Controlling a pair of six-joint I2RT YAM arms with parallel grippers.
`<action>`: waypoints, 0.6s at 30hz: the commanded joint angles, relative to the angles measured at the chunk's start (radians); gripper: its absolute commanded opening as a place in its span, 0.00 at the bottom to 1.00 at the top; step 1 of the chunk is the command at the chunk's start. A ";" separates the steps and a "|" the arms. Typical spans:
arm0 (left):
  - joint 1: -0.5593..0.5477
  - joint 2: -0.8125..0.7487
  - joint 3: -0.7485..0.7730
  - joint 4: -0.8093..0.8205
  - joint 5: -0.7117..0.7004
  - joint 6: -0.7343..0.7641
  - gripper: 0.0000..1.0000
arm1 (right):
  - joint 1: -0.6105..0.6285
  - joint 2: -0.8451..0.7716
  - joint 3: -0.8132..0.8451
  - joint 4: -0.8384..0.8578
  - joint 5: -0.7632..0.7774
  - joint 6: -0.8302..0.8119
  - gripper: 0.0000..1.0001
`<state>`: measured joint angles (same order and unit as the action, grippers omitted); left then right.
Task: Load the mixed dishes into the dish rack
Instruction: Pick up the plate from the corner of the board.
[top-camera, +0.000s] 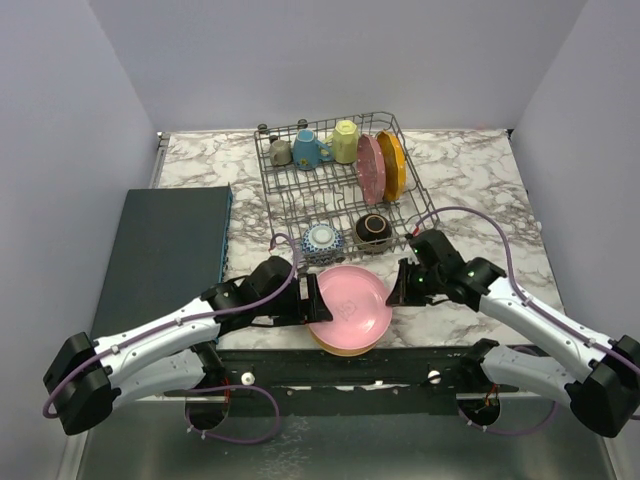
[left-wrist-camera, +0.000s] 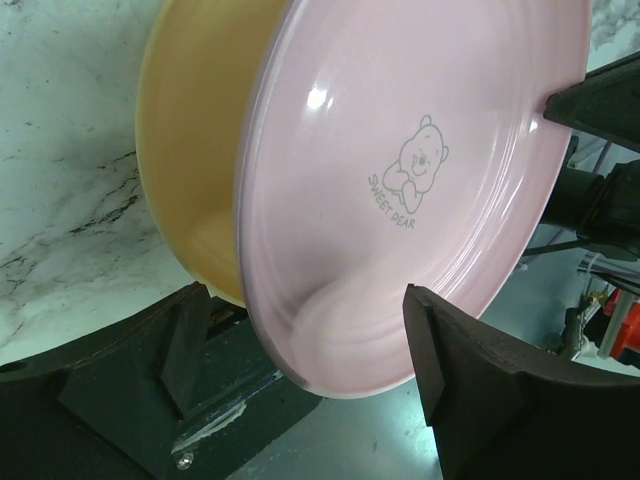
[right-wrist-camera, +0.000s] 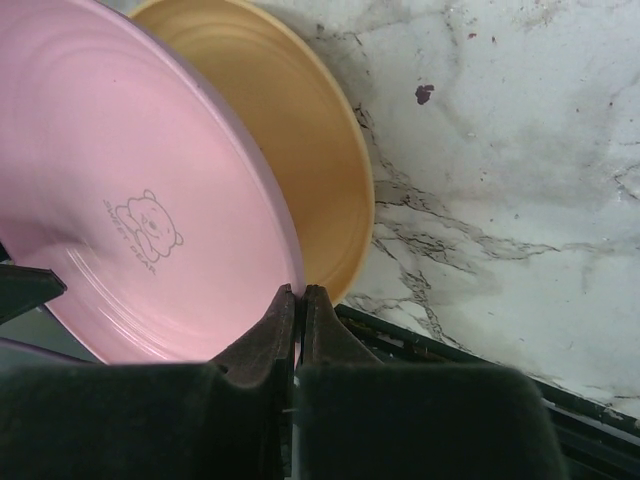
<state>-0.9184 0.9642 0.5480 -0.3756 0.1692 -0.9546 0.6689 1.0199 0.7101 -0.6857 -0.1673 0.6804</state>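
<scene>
the pink plate (top-camera: 348, 305) is held tilted above a yellow-orange plate (top-camera: 345, 348) just in front of the dish rack (top-camera: 320, 190), outside it. inside the rack, three mugs (top-camera: 308, 150) stand along the far side, two plates (top-camera: 380, 166) stand upright beside them, and two small bowls (top-camera: 322, 240) sit at the near side. so most looks loaded, and these two plates are left. the left gripper (top-camera: 312, 300) straddles the pink plate's rim, fingers spread, not gripping. the right gripper (top-camera: 395, 290) is closed tight, gripping the opposite rim.
</scene>
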 joint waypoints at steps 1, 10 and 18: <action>-0.004 -0.038 0.028 0.001 0.027 -0.022 0.85 | 0.009 -0.029 0.042 0.002 -0.025 -0.005 0.01; -0.004 -0.095 0.040 0.018 0.040 -0.049 0.77 | 0.009 -0.065 0.039 0.033 -0.075 -0.011 0.01; -0.004 -0.133 0.046 0.072 0.077 -0.076 0.63 | 0.009 -0.104 0.054 0.057 -0.101 -0.017 0.00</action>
<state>-0.9184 0.8570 0.5625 -0.3458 0.2096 -1.0115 0.6731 0.9451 0.7197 -0.6701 -0.2237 0.6777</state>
